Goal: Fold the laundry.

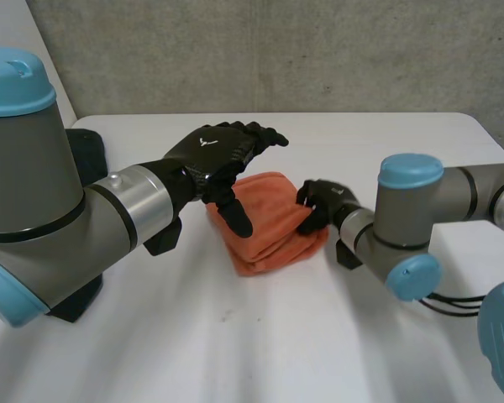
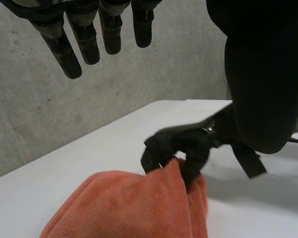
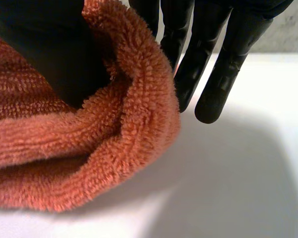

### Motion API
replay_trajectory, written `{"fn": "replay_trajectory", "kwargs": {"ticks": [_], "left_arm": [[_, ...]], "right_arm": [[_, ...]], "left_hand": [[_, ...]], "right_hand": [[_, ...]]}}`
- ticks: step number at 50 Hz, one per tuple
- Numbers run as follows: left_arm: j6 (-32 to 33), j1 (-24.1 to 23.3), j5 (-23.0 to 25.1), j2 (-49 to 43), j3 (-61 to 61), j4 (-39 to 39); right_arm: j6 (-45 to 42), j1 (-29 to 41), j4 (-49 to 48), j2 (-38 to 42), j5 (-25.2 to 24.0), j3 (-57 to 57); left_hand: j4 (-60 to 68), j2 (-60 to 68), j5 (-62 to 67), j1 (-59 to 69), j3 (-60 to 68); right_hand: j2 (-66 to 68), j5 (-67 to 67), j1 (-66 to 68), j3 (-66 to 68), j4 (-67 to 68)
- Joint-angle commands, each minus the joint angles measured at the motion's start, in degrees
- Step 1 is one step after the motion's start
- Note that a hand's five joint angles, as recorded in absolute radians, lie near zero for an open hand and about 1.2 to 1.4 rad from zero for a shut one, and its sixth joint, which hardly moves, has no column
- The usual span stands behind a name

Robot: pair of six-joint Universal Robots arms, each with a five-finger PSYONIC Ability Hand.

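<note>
Orange terry-cloth towel (image 1: 265, 227) doubled over mid-table, the folding done.

It lies in the middle of the white table (image 1: 235, 336) as a roughly square folded packet of layers. The right hand (image 1: 319, 204) pinches its right edge, thumb on one side of the fold and fingers (image 3: 213, 74) on the other. The left hand (image 1: 223, 155) hovers well above the towel, fingers straight, holding nothing. I'd judge a fold or two is in; moving it aside is left.

Holds the left hand (image 1: 214, 155) raised, fingers (image 2: 84, 42) straight and apart; with the right hand (image 1: 321, 201), pinches an edge of the orange towel (image 1: 269, 231) between thumb and fingers.
</note>
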Motion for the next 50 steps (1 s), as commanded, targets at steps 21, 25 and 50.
{"fn": "replay_trajectory", "kwargs": {"ticks": [21, 25, 50], "left_arm": [[-0.39, -0.09, -0.09, -1.53, -0.85, 0.14], [-0.48, -0.09, -0.09, -2.06, -0.85, 0.14], [-1.53, -0.09, -0.71, -4.44, -0.58, 0.14]], "right_arm": [[-14.64, -30.48, 13.59, 25.26, 7.04, -51.32], [-18.68, -33.64, 12.62, 25.70, 8.88, -51.32], [-19.92, -35.94, 16.57, 24.30, 18.73, -47.37]], "left_hand": [[1.98, 1.68, 1.61, 3.11, 2.02], [2.15, 1.85, 1.78, 3.27, 2.19], [2.15, 1.85, 1.78, 3.27, 2.19]], "right_hand": [[13.11, 17.17, 28.19, 12.90, 12.04], [13.11, 17.17, 28.19, 12.90, 12.04], [-1.81, 2.24, 13.26, -2.02, -2.89]]}}
